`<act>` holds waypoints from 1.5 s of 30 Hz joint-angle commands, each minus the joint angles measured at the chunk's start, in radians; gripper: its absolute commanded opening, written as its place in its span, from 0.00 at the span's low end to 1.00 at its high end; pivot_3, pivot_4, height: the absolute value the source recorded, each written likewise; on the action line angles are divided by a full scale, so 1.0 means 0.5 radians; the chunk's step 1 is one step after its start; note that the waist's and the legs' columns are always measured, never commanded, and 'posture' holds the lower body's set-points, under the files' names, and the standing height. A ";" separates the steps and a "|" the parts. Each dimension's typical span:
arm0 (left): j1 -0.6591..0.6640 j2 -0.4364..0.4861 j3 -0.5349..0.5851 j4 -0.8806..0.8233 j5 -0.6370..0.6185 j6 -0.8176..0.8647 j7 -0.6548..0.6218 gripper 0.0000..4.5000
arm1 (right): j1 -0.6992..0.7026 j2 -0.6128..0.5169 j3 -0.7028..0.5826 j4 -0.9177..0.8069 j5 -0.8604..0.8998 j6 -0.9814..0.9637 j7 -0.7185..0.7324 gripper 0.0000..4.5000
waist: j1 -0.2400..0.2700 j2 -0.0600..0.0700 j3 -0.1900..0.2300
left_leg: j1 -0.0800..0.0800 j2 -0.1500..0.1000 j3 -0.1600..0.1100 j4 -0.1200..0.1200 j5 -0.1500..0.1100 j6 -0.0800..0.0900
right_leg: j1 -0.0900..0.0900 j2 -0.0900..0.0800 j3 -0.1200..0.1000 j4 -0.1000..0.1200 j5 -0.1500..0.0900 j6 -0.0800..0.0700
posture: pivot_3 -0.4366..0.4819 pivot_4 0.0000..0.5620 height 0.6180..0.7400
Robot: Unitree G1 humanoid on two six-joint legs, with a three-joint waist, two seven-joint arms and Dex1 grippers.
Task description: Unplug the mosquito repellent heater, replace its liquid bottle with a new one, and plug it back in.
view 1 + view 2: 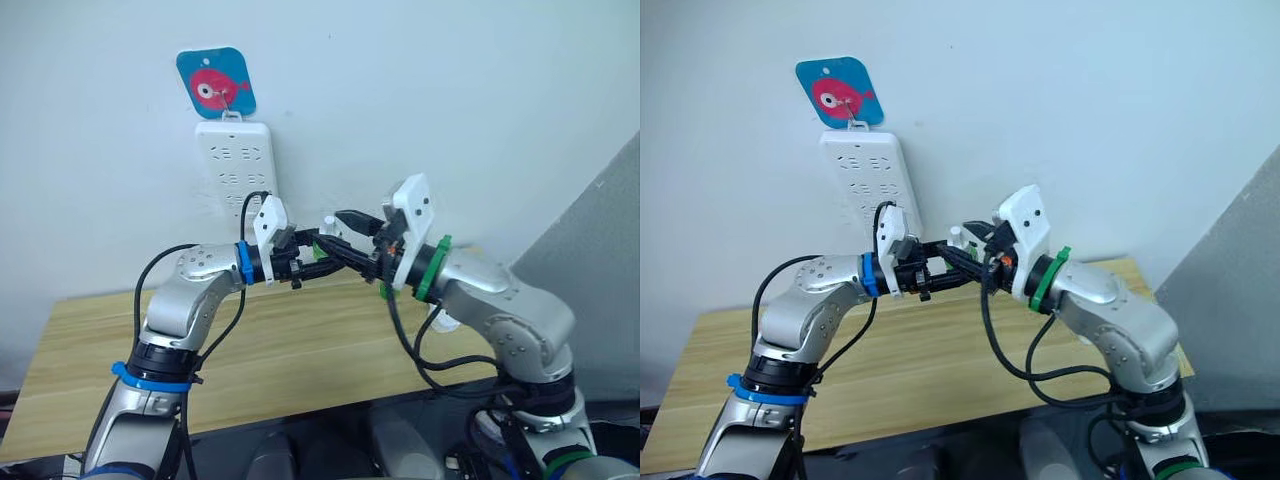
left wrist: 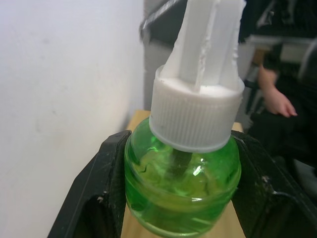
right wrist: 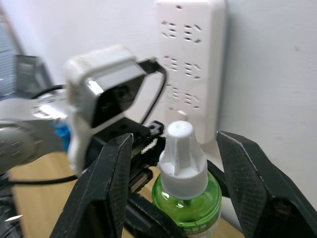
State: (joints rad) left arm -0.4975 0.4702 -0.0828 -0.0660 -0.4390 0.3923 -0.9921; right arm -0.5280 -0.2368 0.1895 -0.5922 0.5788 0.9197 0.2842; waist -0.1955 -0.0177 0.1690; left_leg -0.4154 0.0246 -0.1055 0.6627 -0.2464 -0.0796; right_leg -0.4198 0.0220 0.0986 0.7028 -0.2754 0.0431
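Observation:
My left gripper [image 1: 318, 250] is shut on the new one [image 2: 183, 191], a translucent green bottle held upright by its body above the wooden table. A ribbed white cap [image 2: 195, 121] with a tall dome sits on its neck. In the right wrist view the bottle [image 3: 185, 201] and its cap [image 3: 182, 158] stand between the two black fingers of my right gripper [image 3: 181, 148]. That gripper is open, with a gap on each side of the cap. The heater and its liquid bottle are partly in view on the table, behind my right gripper.
The white power strip [image 1: 233, 165] hangs on the wall just behind the grippers, under a blue hook plate with a red fish [image 1: 215, 85]. The wooden table [image 1: 280, 350] lies below. A grey panel [image 1: 600, 260] stands at the right. A person's hand [image 2: 277, 101] shows beyond the bottle.

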 commanded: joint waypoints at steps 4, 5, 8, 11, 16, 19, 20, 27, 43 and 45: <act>-0.011 -0.039 0.021 -0.024 0.027 -0.087 0.047 0.53 | -0.025 0.141 0.108 0.016 -0.201 -0.136 -0.139 0.61 | 0.001 0.001 -0.017 | 0.000 0.000 -0.001 0.000 0.000 0.000 | 0.000 0.000 0.000 0.000 0.000 0.000 | 0.27 0.18 0.97; -0.012 -0.036 0.018 -0.024 0.027 -0.089 0.042 0.53 | -0.025 0.154 0.109 0.027 -0.224 -0.153 -0.143 0.57 | 0.002 0.002 -0.021 | 0.000 -0.001 -0.001 0.000 0.000 0.000 | 0.001 0.000 0.000 -0.001 0.000 0.000 | 0.27 0.18 0.97; -0.011 -0.028 0.016 -0.030 0.022 -0.084 0.032 0.53 | -0.017 0.162 0.109 0.039 -0.233 -0.185 -0.106 0.42 | 0.002 0.001 -0.024 | 0.000 -0.001 -0.001 0.000 0.000 0.000 | 0.002 0.000 -0.001 -0.002 0.000 0.000 | 0.28 0.18 0.97; 0.002 -0.001 0.016 -0.063 -0.005 -0.044 -0.001 0.53 | -0.003 0.120 0.098 0.044 -0.191 -0.202 0.009 0.23 | -0.001 0.001 -0.025 | 0.000 -0.001 -0.001 0.000 0.000 0.000 | 0.002 0.000 -0.001 -0.002 0.000 0.000 | 0.28 0.18 0.97; 0.022 0.137 -0.016 -0.154 -0.062 0.014 -0.213 0.53 | -0.111 -0.103 0.053 0.174 -0.038 -0.266 0.521 0.23 | -0.002 0.002 -0.024 | 0.001 -0.001 -0.001 -0.001 0.000 0.000 | 0.002 0.001 -0.001 -0.003 0.000 0.000 | 0.27 0.20 0.97; 0.015 0.207 -0.031 -0.181 -0.087 0.038 -0.313 0.53 | -0.282 -0.361 0.081 0.376 0.034 -0.361 1.080 0.23 | 0.000 0.003 -0.024 | 0.004 -0.002 -0.002 0.000 0.000 0.001 | 0.008 0.001 -0.002 -0.005 0.000 0.000 | 0.27 0.19 0.97; 0.008 0.219 -0.036 -0.179 -0.090 0.039 -0.335 0.53 | -0.352 -0.442 0.097 0.452 0.052 -0.418 1.290 0.23 | 0.001 0.003 -0.024 | 0.009 -0.002 -0.002 -0.001 0.000 0.001 | 0.015 0.001 -0.003 -0.010 0.000 0.000 | 0.28 0.19 0.97; -0.030 0.169 -0.022 -0.190 -0.113 0.049 -0.283 0.53 | -0.616 -0.593 0.121 0.710 0.114 -0.361 1.712 0.23 | 0.001 0.002 -0.024 | 0.029 0.000 -0.001 -0.007 -0.002 0.004 | 0.033 0.002 -0.003 -0.012 -0.005 -0.002 | 0.29 0.19 0.97; 0.052 0.020 0.002 -0.147 -0.044 -0.020 0.020 0.53 | 0.000 -0.272 -0.116 -0.070 -0.116 -0.242 0.460 0.62 | 0.004 0.003 -0.025 | 0.028 0.000 0.000 -0.006 -0.002 0.003 | 0.030 0.003 0.001 -0.009 -0.005 -0.002 | 0.27 0.18 0.97; 0.044 0.008 -0.005 -0.143 -0.042 -0.020 0.023 0.53 | 0.018 -0.175 -0.051 -0.073 -0.179 -0.241 0.332 0.62 | 0.000 0.003 -0.025 | 0.029 0.001 0.000 -0.006 -0.002 0.003 | 0.031 0.003 0.001 -0.009 -0.005 -0.002 | 0.27 0.18 0.97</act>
State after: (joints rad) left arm -0.4639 0.4796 -0.0978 -0.1172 -0.4586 0.4035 -0.9898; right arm -0.5201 -0.3528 0.1440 -0.5908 0.5189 0.8132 0.5104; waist -0.1958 -0.0161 0.1565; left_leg -0.4009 0.0251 -0.1054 0.6598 -0.2475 -0.0779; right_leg -0.4045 0.0238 0.0991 0.6984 -0.2781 0.0421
